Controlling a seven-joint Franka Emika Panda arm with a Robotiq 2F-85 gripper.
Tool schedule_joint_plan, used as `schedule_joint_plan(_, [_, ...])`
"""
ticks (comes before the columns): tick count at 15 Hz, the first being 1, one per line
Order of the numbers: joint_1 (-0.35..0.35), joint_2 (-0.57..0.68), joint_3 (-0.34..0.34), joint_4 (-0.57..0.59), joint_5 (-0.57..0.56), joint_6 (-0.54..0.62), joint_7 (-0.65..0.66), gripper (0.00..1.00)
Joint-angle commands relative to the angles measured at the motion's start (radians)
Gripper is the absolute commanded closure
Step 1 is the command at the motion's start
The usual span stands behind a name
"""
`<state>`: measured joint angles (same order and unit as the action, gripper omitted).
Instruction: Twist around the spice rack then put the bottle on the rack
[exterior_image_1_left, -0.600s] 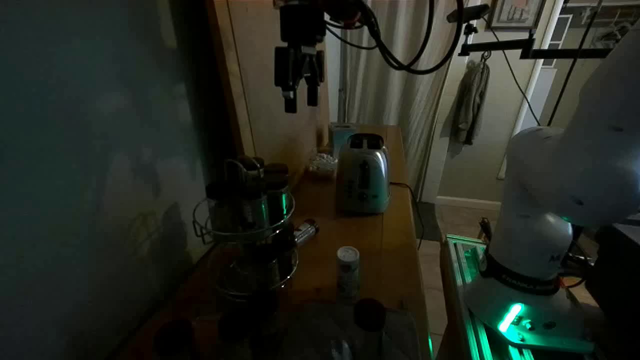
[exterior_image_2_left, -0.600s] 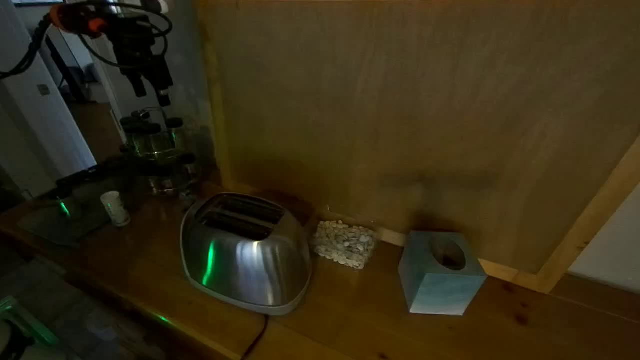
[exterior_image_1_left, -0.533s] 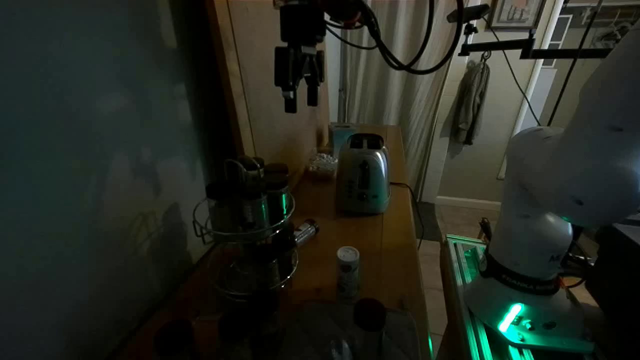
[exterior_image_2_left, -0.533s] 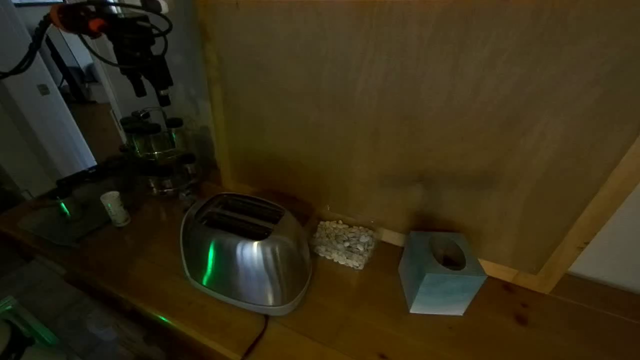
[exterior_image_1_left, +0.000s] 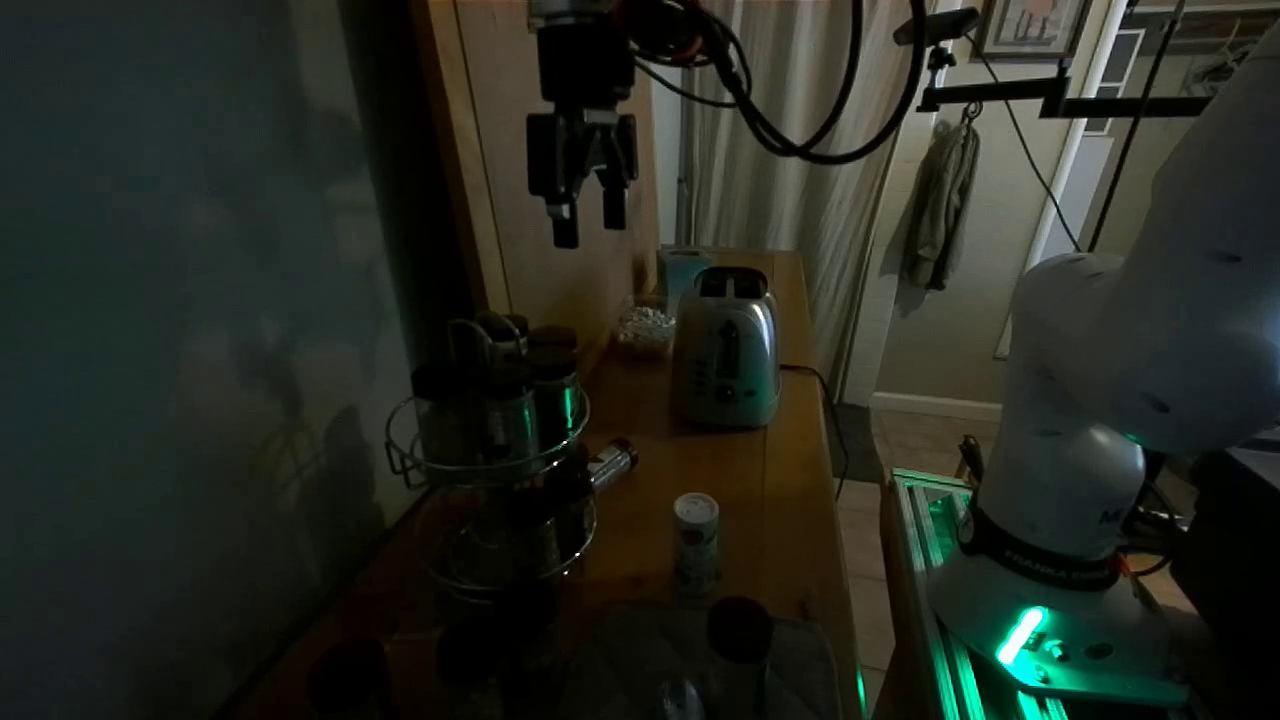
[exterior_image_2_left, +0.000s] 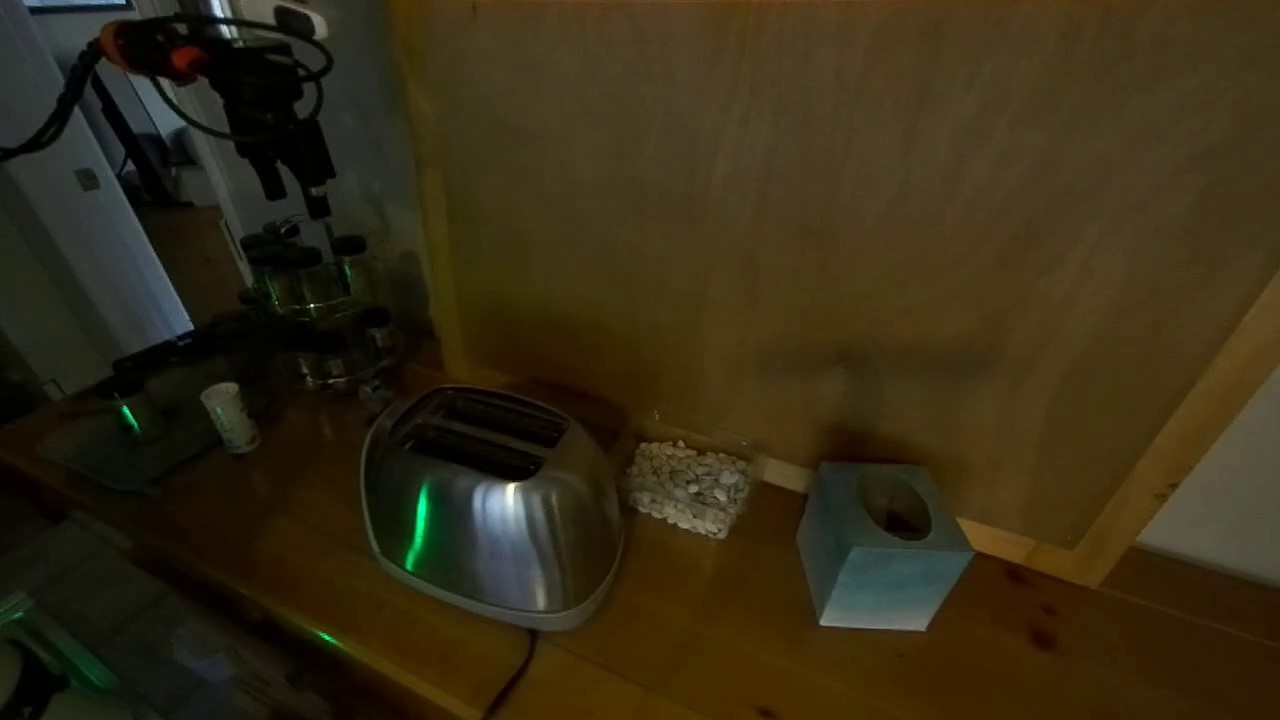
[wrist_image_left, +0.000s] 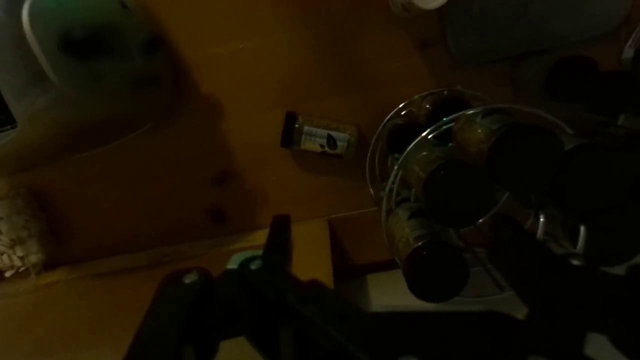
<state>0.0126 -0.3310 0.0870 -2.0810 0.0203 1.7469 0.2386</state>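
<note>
Above the round, silvery 2-tiered wire spice rack (exterior_image_1_left: 500, 468), the black 2-fingered gripper (exterior_image_1_left: 590, 226) hangs wide, empty, presumably to twist it.

Vs. a moment ago, my gripper (exterior_image_1_left: 590, 226) is a bit lower & a bit nearer the left edge of frame in both ext. views, so the gap b/w its fingertips (exterior_image_1_left: 566, 230) & the top of the spice rack (exterior_image_1_left: 478, 468) looks smaller. I see the black cables (exterior_image_1_left: 840, 157) beside it dip too, the loop hanging lower than before. In an ext. view, a tad more of the pale flange (exterior_image_1_left: 572, 10) above the gripper shows at the top edge, & my arm's white link (exterior_image_1_left: 1215, 200) leans slightly farther left in frame.
</note>
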Motion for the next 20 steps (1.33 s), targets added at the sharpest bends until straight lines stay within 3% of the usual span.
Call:
schedule_joint_plan(1, [0.021, 0.075, 0.050, 0.072, 0.027, -0.039, 0.143, 0.00])
schedule_joint_plan(8, [0.038, 0.179, 0.081, 0.134, 0.061, 0.013, 0.346, 0.00])
schedule_joint_plan(17, [0.097, 0.296, 0.090, 0.231, 0.038, 0.016, 0.354, 0.00])
schedule_joint_plan(18, [0.094, 0.262, 0.080, 0.183, 0.047, 0.042, 0.350, 0.00])
schedule_joint_plan(20, [0.102, 0.274, 0.081, 0.194, 0.046, 0.041, 0.350, 0.00])
